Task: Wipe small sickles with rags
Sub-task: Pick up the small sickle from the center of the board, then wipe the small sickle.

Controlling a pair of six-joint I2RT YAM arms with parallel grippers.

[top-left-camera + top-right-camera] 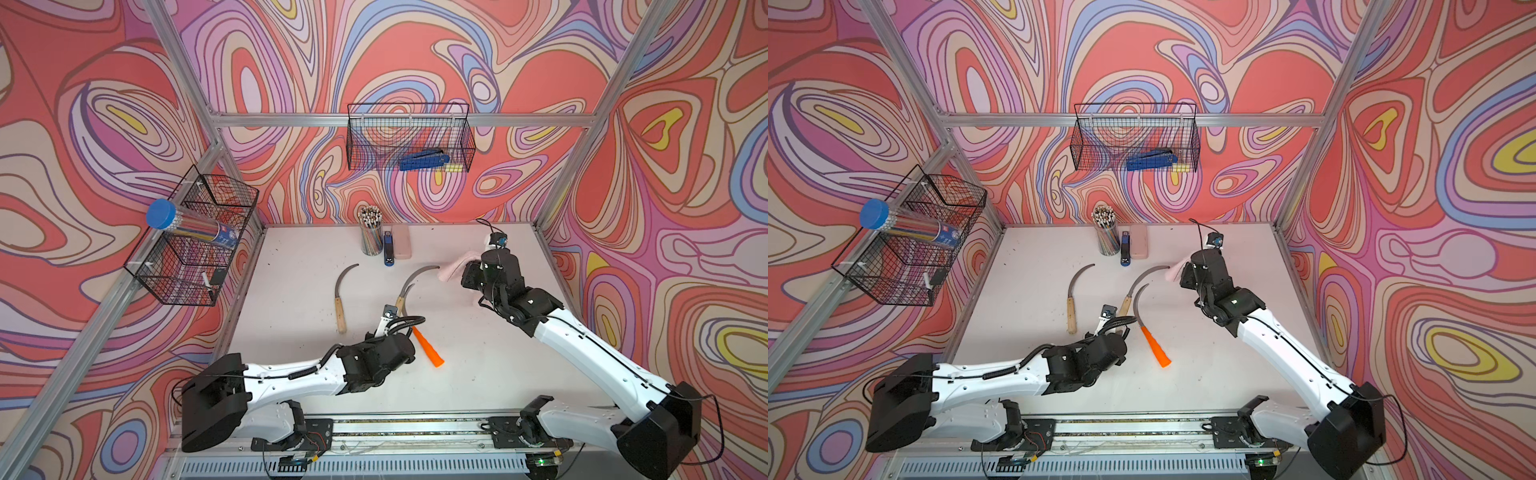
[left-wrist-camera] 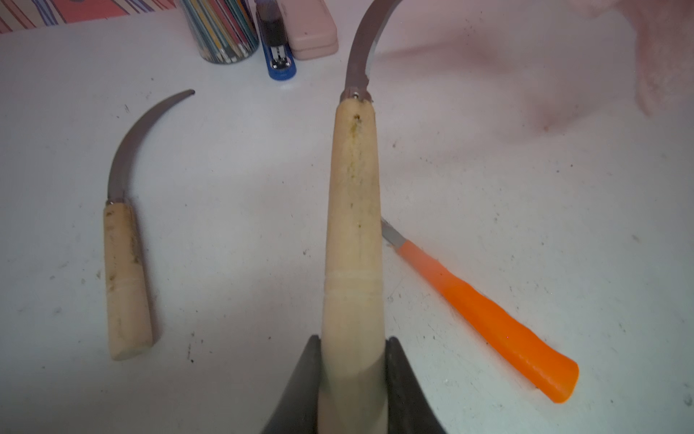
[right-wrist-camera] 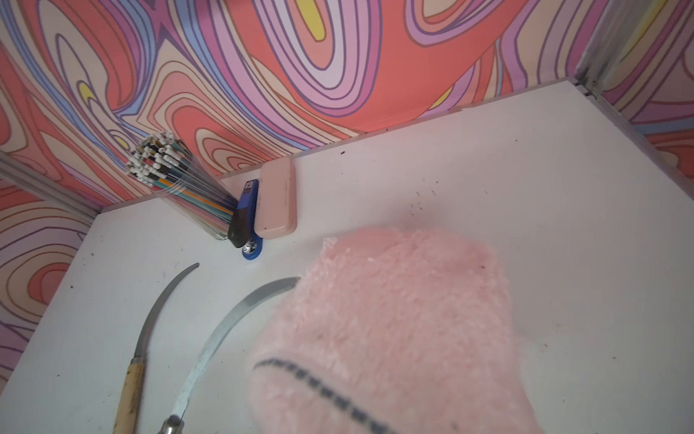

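While the left arm (image 1: 291, 376) is reaching low from the near left edge toward the middle of the table (image 1: 291, 266), the right arm (image 1: 582, 340) is stretching out toward the far right side with its wrist bent inward. The left gripper (image 2: 353, 351) is clamping narrowly on the butt end of a pale-handled sickle (image 2: 353, 225), its dark fingers (image 2: 306, 372) pressing on either side of the wood. That handle is crossing in front of the blade of an orange-handled sickle (image 1: 428, 347) lying on the table just beside it. The right gripper (image 1: 467, 274) is closed tight, holding the fuzzy pink rag (image 3: 394, 319) up off the table, and the rag's edge is covering the tip of the held sickle's curved blade. Whether cloth and metal are actually touching cannot be told. Three sickles are showing in all: the held one, the orange one, and a second pale-handled sickle (image 1: 343, 295) lying apart to the left. One rag is showing. One pencil cup (image 1: 371, 235), one blue stapler (image 1: 388, 249) and one pink case (image 1: 401, 242) are standing together at the far edge.
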